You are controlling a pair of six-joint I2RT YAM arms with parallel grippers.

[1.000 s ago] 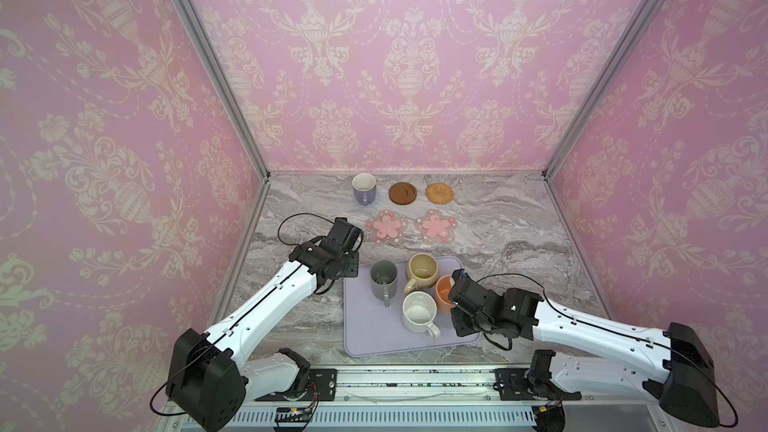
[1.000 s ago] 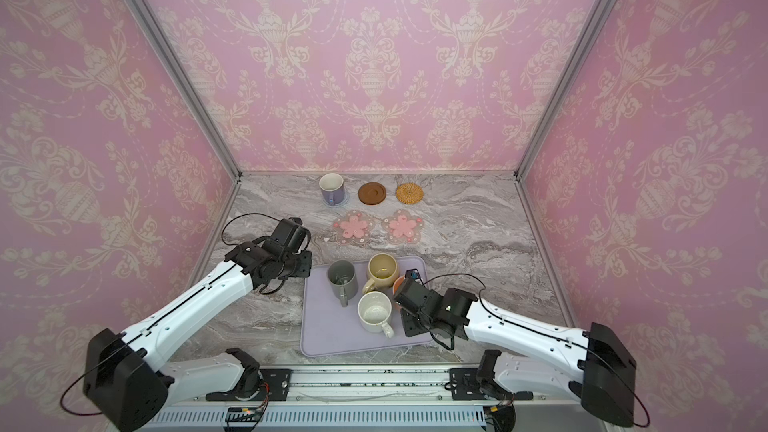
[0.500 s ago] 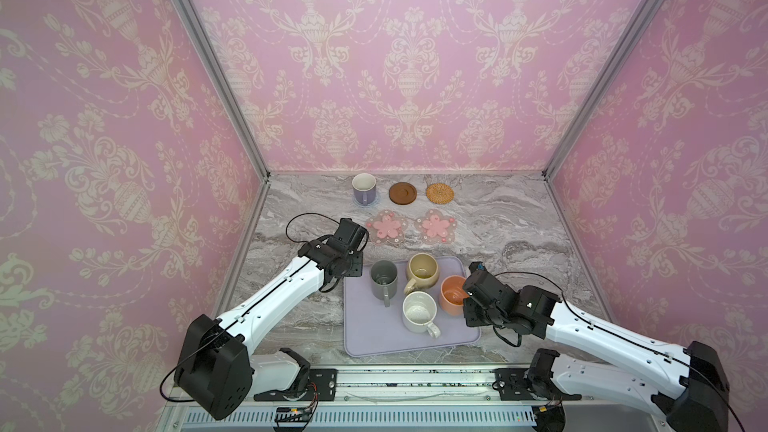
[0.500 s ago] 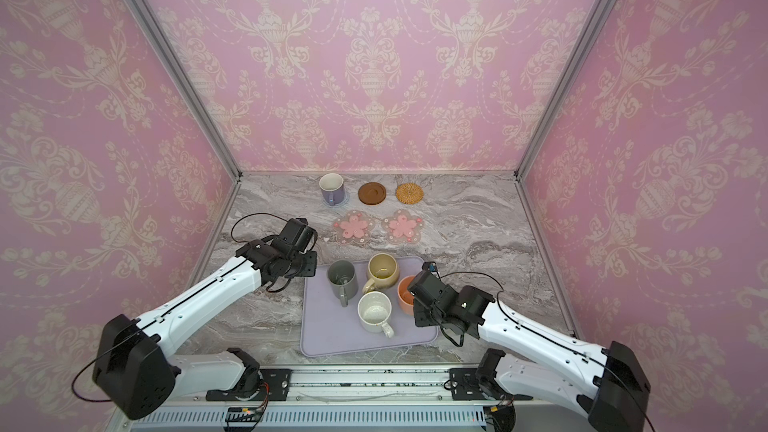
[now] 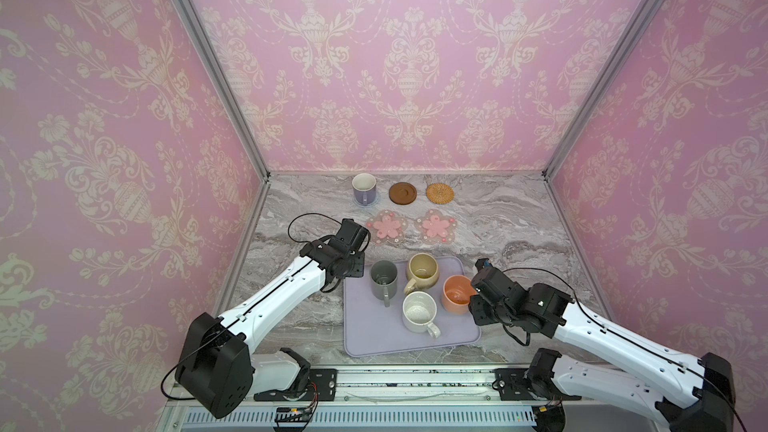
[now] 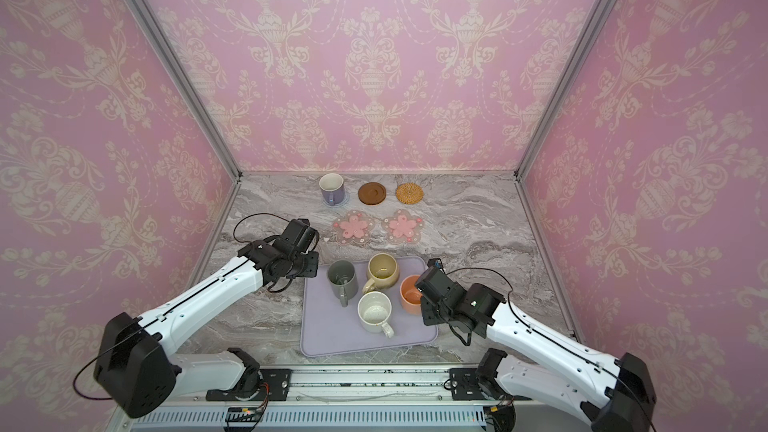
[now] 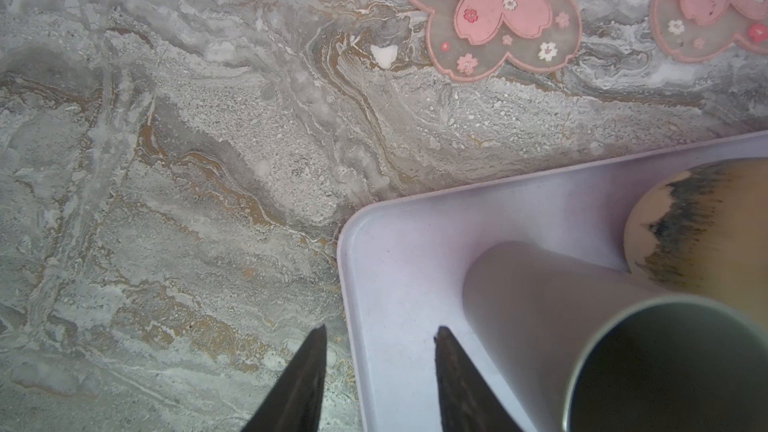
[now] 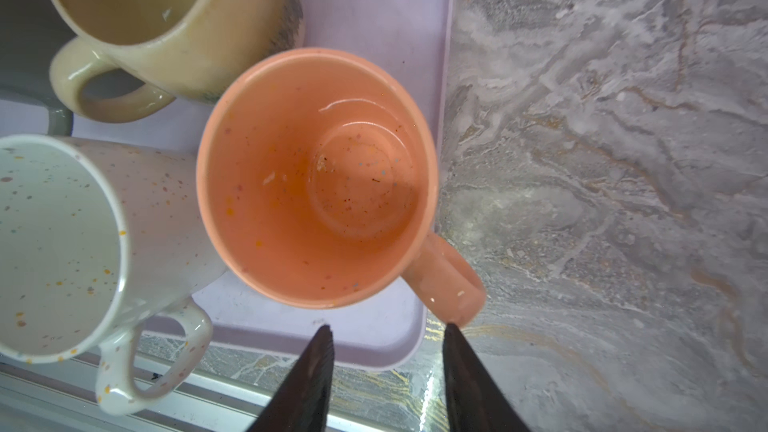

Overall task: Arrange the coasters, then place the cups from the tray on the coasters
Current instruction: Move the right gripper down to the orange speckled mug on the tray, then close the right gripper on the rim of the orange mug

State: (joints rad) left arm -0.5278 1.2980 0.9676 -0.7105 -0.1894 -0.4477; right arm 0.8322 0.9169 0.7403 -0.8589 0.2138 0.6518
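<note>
The lavender-grey tray holds a dark grey cup, a beige cup, an orange cup and a white speckled cup. A lavender cup stands at the back on a light blue coaster. Beside it lie a brown coaster and a rattan coaster, with two pink flower coasters nearer. My left gripper is open and empty, its fingers either side of the tray's rim by the grey cup. My right gripper is open, just short of the orange cup; one fingertip is by the handle.
The marble table is walled in pink on three sides. A metal rail runs along the front edge, close to the tray. Both arms flank the tray, and the cups on it stand close together.
My right gripper has opened and drawn back to the right of the orange cup, which shifted slightly right on the tray. The left arm edged a little toward the tray's corner.
</note>
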